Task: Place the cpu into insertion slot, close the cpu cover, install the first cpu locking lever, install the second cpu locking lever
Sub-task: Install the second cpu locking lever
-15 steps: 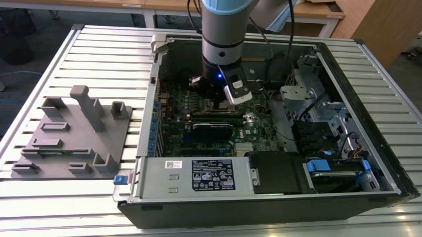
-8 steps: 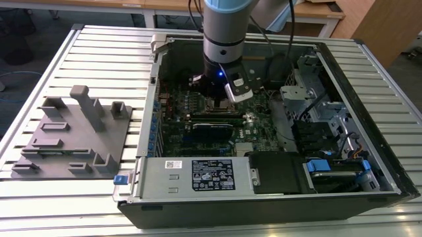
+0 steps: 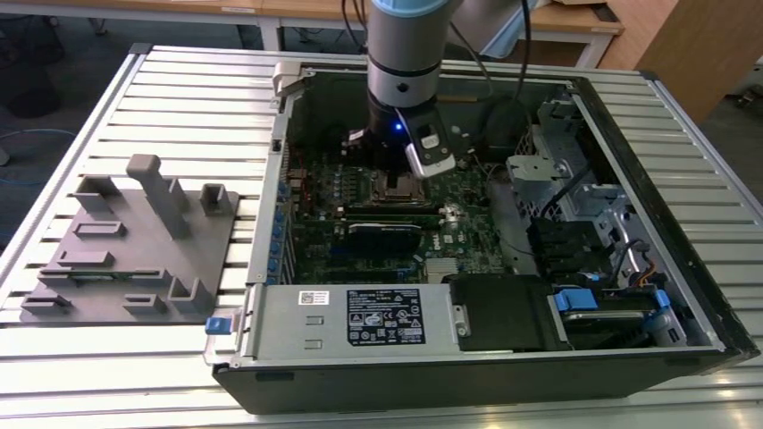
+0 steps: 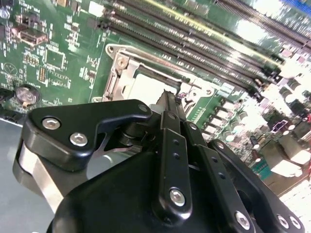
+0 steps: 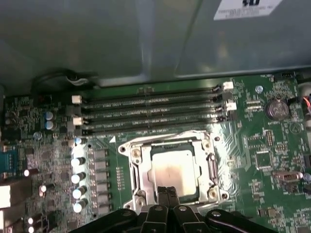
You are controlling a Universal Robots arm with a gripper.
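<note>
The chip (image 5: pixel 174 171) lay flat in its socket (image 5: pixel 171 167) on the green board (image 5: pixel 252 145), the cover (image 5: pixel 141 167) framing it. The gripper (image 5: pixel 167 193), fingers pressed together and holding nothing, hung at the socket's six o'clock edge. The chip looked light, stiff and fragile, best taken by its edges. Memory slots (image 5: pixel 150 114) crowded twelve o'clock, capacitors (image 5: pixel 77 177) nine.

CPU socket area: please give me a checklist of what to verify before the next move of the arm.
1. cpu lies in the insertion slot: ok.
2. cpu cover lies flat around the cpu: ok.
3. locking levers latched: cannot tell.
4. end effector shut, at the socket's edge: ok.
5. memory sticks apart from the end effector: ok.
</note>
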